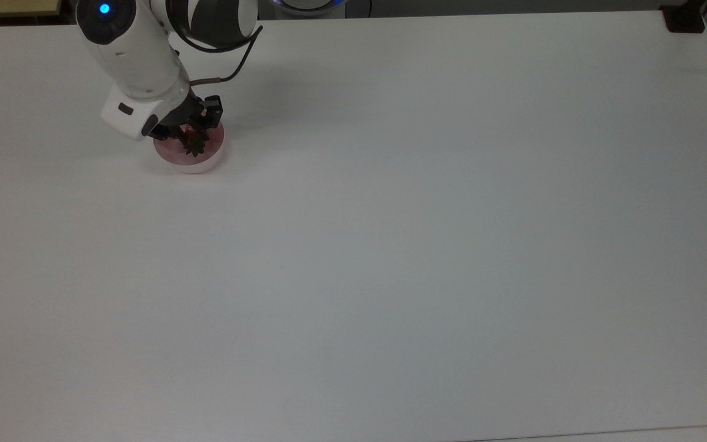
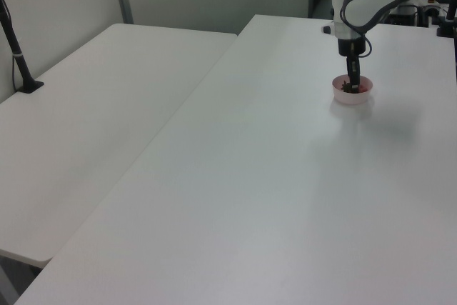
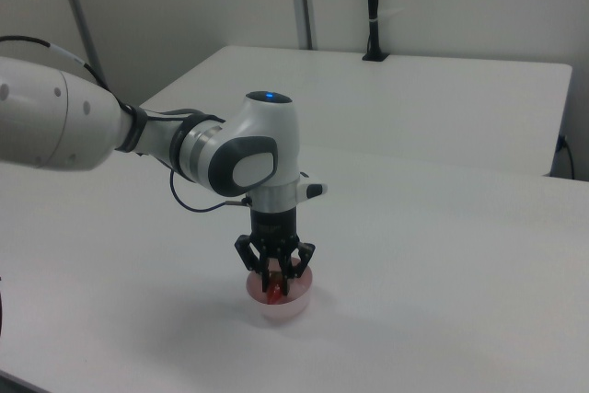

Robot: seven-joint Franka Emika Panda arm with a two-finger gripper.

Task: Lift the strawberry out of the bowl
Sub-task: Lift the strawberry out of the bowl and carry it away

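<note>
The pale pink bowl (image 1: 175, 157) (image 2: 360, 96) (image 3: 296, 306) stands on the white table near the top view's upper left. Straight over it, my gripper (image 1: 190, 135) (image 2: 350, 85) (image 3: 276, 284) points down, its fingers drawn together on the strawberry (image 1: 194, 145) (image 3: 276, 294). The strawberry's dark green cap faces up in the top view, and its red body shows between the fingertips in the right view. It sits low, at about the height of the bowl's rim. In the left view the strawberry (image 2: 348, 89) is a small dark spot under the gripper.
The white table (image 1: 390, 245) stretches wide to the top view's right and bottom. A second white table (image 2: 93, 119) adjoins it on the left view's left. A black post (image 2: 18, 58) stands there, and a black mount (image 1: 683, 18) sits at the top view's upper right corner.
</note>
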